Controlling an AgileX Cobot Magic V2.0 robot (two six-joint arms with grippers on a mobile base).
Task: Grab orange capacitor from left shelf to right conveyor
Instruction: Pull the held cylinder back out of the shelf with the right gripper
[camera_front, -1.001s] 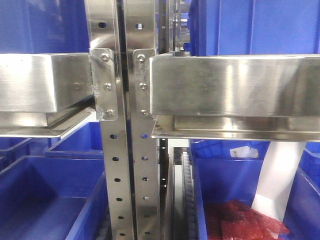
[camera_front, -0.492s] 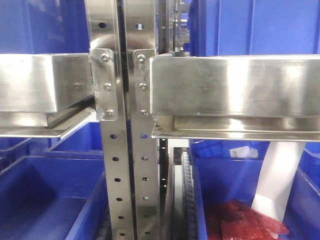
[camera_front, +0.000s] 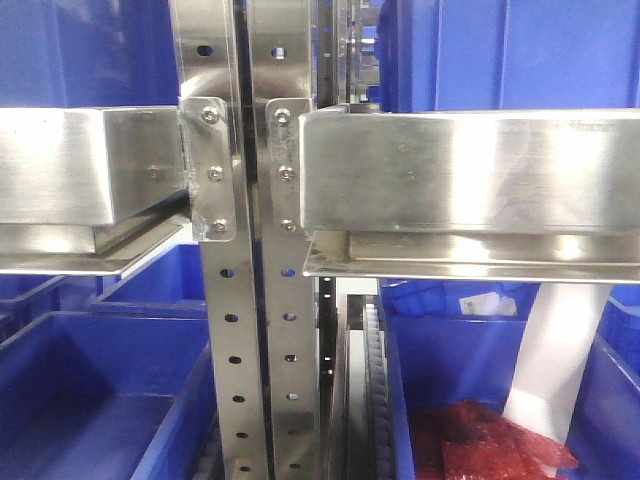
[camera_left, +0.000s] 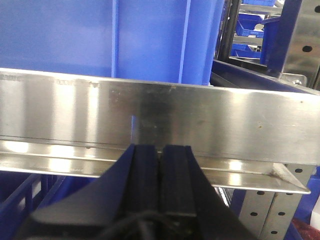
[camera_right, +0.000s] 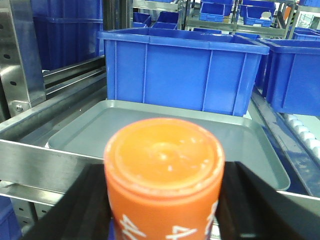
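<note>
Shiny stainless-steel shelf rails (camera_front: 470, 170) frame the small orange cylindrical capacitor (camera_right: 163, 165), pinched in the right gripper (camera_right: 165, 205) before the front edge of a flat grey tray (camera_right: 85, 135), left gripper (camera_left: 160, 165) pressed together; next, probably, withdrawing toward the conveyor.

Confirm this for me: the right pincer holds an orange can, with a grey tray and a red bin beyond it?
Not quite: the bin beyond the grey tray is blue, not red, as the right wrist view shows. The rest stands: the right pincer holds the orange can, with the tray beyond it.
</note>
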